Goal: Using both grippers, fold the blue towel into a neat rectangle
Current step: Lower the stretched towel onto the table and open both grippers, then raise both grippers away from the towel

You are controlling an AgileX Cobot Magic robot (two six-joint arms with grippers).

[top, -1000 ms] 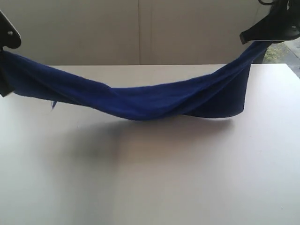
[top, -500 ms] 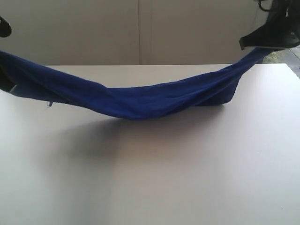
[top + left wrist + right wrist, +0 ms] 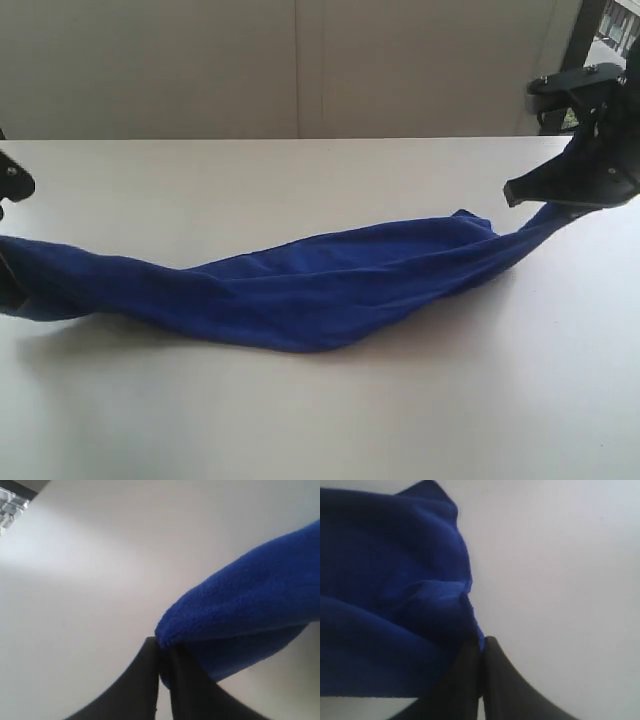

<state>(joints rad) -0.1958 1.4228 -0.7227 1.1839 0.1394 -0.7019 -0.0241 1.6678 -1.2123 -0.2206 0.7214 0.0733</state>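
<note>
Blue towel: we saw the blue towel (image 3: 300, 300) lying bunched in a long, loose rope across the white table (image 3: 400, 430), running from the left edge of the exterior view up to the right arm.
Towel middle: its thickest, most crumpled stretch rested flat on the tabletop, with a shadow just under its near edge.
Towel right end: this end narrowed and rose off the table to the black wedge of the right arm.
Towel left end: it reached the very edge of the exterior view, beside the few black parts of the left arm that showed there.
Left gripper: in its wrist view we found the left gripper (image 3: 162, 655) with its two dark fingers almost together, only a thin slit between them, and a rolled blue edge of the cloth pinched at their tips.
Right gripper: the right gripper (image 3: 481, 647) had its fingers pressed together, a corner of the towel caught between them, folds of cloth spreading away from the tips.
Backdrop: a plain pale wall (image 3: 300, 70) stood behind the table.
</note>
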